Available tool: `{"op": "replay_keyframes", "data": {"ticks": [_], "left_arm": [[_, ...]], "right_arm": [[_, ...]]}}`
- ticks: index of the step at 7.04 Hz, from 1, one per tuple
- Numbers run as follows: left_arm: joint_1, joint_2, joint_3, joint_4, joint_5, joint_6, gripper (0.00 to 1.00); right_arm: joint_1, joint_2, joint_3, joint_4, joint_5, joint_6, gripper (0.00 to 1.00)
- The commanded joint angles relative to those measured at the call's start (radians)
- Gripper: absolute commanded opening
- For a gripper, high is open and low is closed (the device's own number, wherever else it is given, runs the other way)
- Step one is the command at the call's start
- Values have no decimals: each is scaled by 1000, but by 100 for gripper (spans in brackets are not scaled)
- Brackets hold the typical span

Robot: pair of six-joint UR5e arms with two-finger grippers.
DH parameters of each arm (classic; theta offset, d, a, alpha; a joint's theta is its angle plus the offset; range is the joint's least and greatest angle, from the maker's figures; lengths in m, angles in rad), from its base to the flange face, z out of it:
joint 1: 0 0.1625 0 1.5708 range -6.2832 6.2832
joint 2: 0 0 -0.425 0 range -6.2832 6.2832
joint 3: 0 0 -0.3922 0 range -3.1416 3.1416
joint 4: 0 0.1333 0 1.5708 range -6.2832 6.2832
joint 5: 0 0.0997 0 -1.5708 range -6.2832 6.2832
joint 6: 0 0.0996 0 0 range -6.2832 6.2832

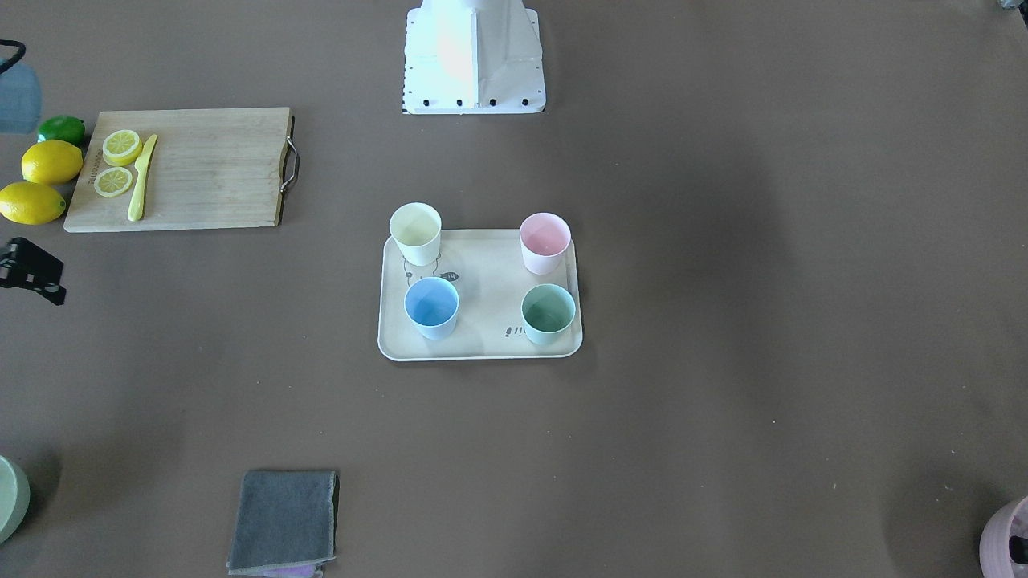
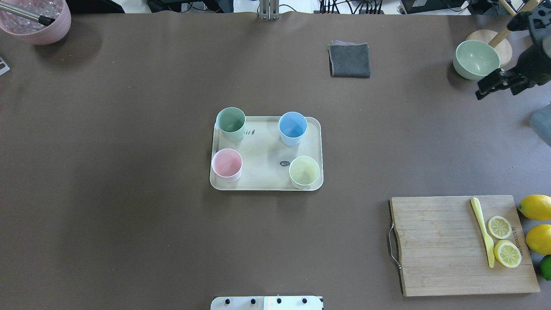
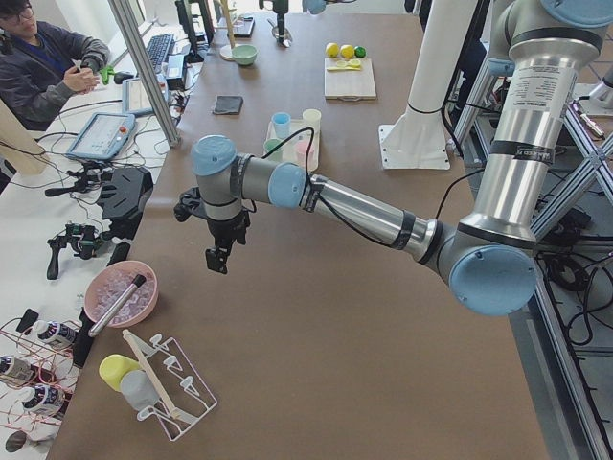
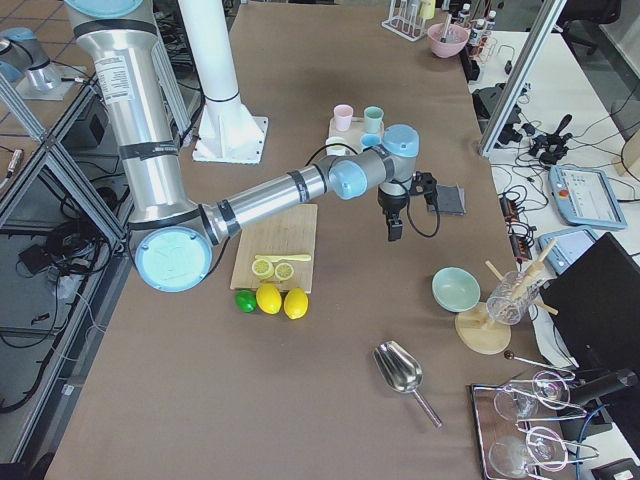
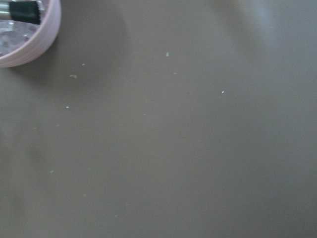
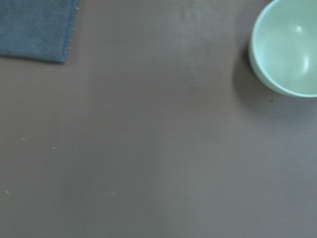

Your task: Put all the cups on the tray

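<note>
A robotics lab: a brown-covered bench (image 3: 316, 364) framed by aluminium posts (image 3: 144, 72), an industrial arm (image 3: 364, 216) beside a white pedestal (image 3: 421, 96), a teach pendant (image 3: 100, 135) and a seated operator (image 3: 38, 67) alongside.

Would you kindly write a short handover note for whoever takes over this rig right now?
Left hand: hangs over bare table near the pink pot, far from the tray. It is wide open, and nothing shows in it.
Right hand: beside the green bowl, off the tray. It is wide open too, and it looks empty.
Cups: yellow cup, blue cup, pink cup and mint cup stand upright on the tray, one near each corner.
Done: all four are placed.
Left: apparently nothing.
</note>
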Motion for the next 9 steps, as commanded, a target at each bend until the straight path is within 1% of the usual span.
{"op": "replay_keyframes", "data": {"ticks": [1,2,3,4,5,6,7,8,9], "left_arm": [[-82,118,41,-1,8,31,98],[-86,141,33,-3,11,27,98],[-86,182,11,-7,14,26,98],[-84,178,18,-12,17,25,98],[-82,177,20,-28,10,25,98],[-81,178,24,-30,10,8,98],[-79,183,21,-41,16,-69,98],[-76,202,33,-100,19,-90,98],[-76,219,52,-131,17,-90,98]], "right_arm": [[160,-176,4,-10,115,-254,100],[178,-228,4,-6,105,-250,100],[191,-233,1,-6,79,-244,100],[257,-247,25,-6,39,-253,100],[299,-281,55,-6,37,-256,100],[378,-298,74,-7,57,-258,100],[405,-298,82,-15,65,-258,100],[409,-293,83,-21,91,-258,100],[417,-299,91,-21,134,-258,100]]}}
